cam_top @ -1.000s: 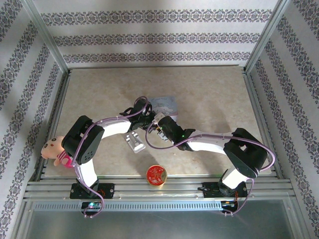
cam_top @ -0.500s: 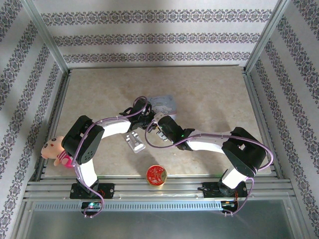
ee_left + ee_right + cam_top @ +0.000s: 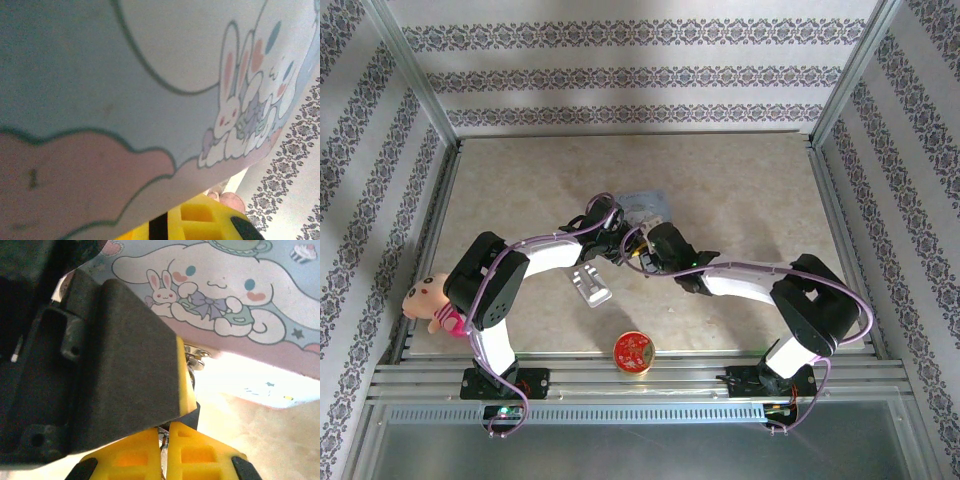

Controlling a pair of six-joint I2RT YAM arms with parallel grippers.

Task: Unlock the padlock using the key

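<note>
- Printed all over the pastel tin box [image 3: 235,300]: a white floppy-eared cartoon puppy with a purple bow, a little bunny, a cupcake, stars and pink clouds. Same bunny print right up close in the left wrist view.
- Gold pattern on the lid of the round red tin [image 3: 633,352] near the front edge, too small to read.
- Beige marbled table [image 3: 740,190], boxed in by an aluminium frame [image 3: 415,75] and striped floral wallpaper [image 3: 640,75].
- Also lying around: a shiny silver block [image 3: 590,285] left of centre, apart from the red tin, and a plush toy [image 3: 428,300] on the rail past the table's left edge.
- Both arms meeting mid-table at the near edge of the tin box, left gripper [image 3: 617,243] and right gripper [image 3: 638,250] practically touching.
- On the right gripper, yellow fingertips [image 3: 200,455] squeezed nearly flush, pinching a thin metal sliver, apparently the key [image 3: 161,437].
- From the left gripper, one black finger with a yellow pad [image 3: 184,380] poking into the right wrist view, pressed against those fingertips. Can't tell whether clamped or loose.
- Tiny dark padlock [image 3: 192,414]: seemingly the small black bit wedged between that pad and the right fingertips, below the tin's edge, with a glinting metal ring [image 3: 196,354] just above. Mostly hidden.
</note>
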